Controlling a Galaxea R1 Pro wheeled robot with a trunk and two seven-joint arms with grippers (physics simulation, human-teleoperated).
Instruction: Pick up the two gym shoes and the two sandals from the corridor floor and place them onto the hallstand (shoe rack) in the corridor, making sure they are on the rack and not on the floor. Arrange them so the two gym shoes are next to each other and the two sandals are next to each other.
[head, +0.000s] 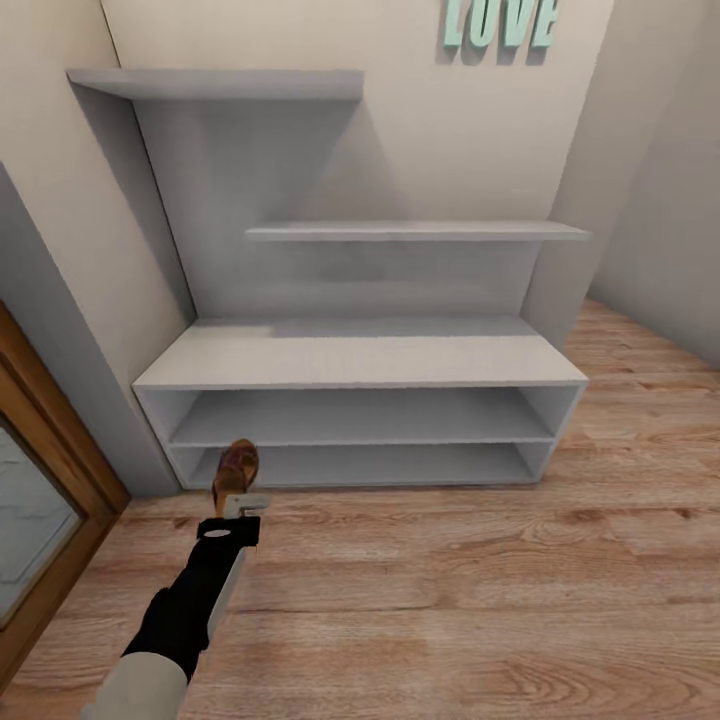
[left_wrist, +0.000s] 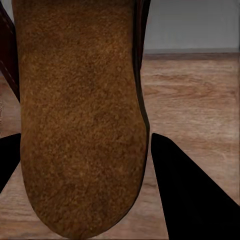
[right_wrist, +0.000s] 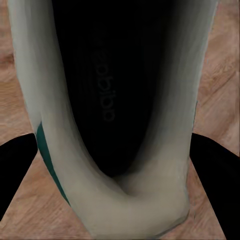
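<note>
The left gripper (head: 236, 503) clamps a sandal (head: 236, 468) above the corridor floor (head: 450, 580), just before the hallstand (head: 360, 360). The right gripper (right_wrist: 120, 155) clasps a gym shoe (right_wrist: 120, 200) over the planks

The sandal (left_wrist: 80, 115) in the left wrist view runs off the frame at 12 and 6 o'clock; its strap and toe are out of sight, only the tan footbed, a dark rim at 3 o'clock and a bit of dark leather at 10 o'clock showing. In the head view it is a small brown shape (head: 236, 470), too small to read its pattern, its lower end hidden behind the left gripper (head: 238, 508). The gym shoe (right_wrist: 115, 120) is cut off at 12 o'clock, its laces unseen; the insole print is too dark to read. The wall letters (head: 498, 25) are clipped at 12 o'clock.
</note>
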